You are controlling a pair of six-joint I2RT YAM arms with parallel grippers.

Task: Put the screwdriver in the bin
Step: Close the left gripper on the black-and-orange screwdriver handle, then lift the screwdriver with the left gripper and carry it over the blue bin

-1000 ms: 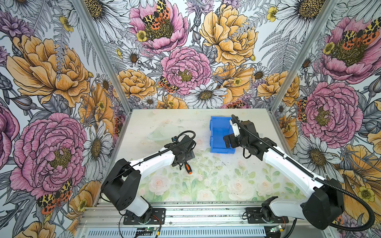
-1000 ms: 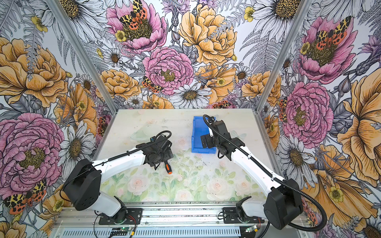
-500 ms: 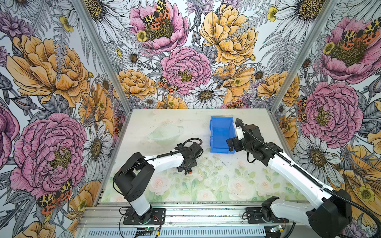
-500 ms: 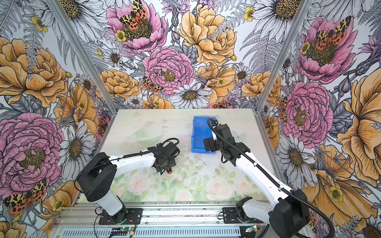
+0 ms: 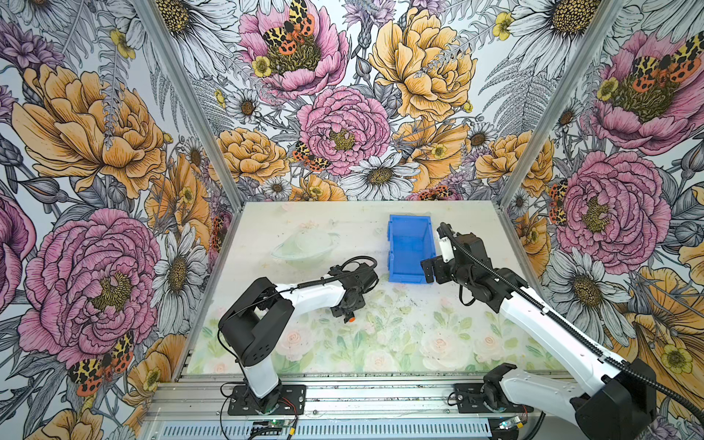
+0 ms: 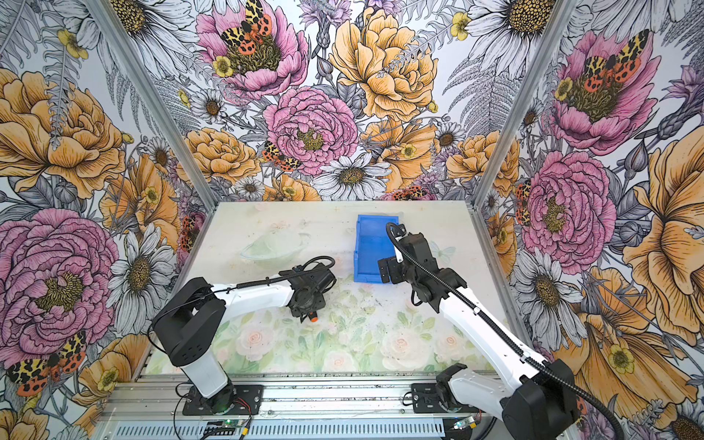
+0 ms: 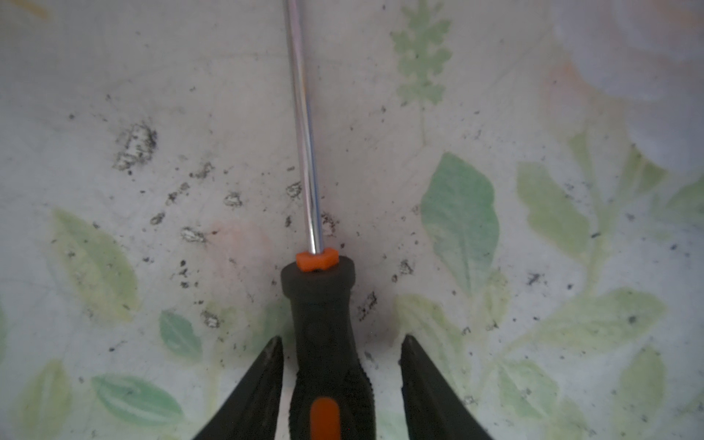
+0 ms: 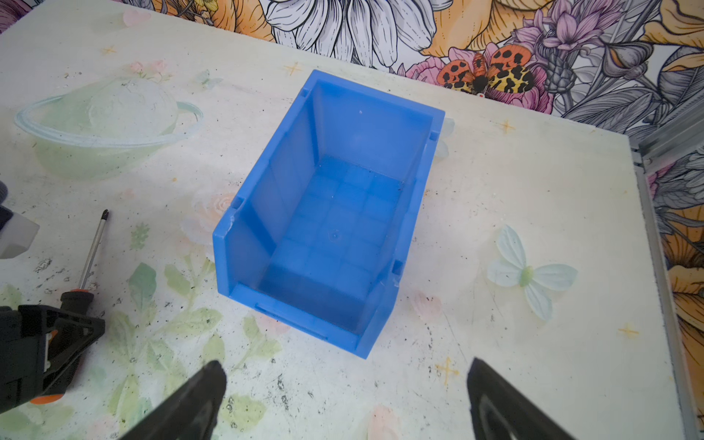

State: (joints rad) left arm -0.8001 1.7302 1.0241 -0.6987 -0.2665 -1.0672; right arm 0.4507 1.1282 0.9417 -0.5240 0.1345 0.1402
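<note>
The screwdriver [image 7: 324,324] lies flat on the table, its thin metal shaft [image 8: 93,251] pointing toward the back; only its orange end [image 5: 351,319] shows in both top views [image 6: 313,319]. My left gripper [image 7: 341,339] is down over the black handle, open, one finger on each side with small gaps showing. The blue bin [image 5: 409,247] stands empty to the right of it, its low front wall [image 8: 289,316] facing the near edge. Just in front of the bin's right corner hovers my right gripper [image 8: 345,367], open and holding nothing.
Flower-papered walls and metal posts [image 5: 522,160] close in the table on three sides. An aluminium rail [image 5: 343,384] with both arm bases runs along the front edge. The table mat [image 5: 381,343] is printed with flowers and speckled with dark marks.
My left gripper has come down over the screwdriver handle and its jaws have narrowed around it. The right gripper has drawn back a little from the bin's front.
</note>
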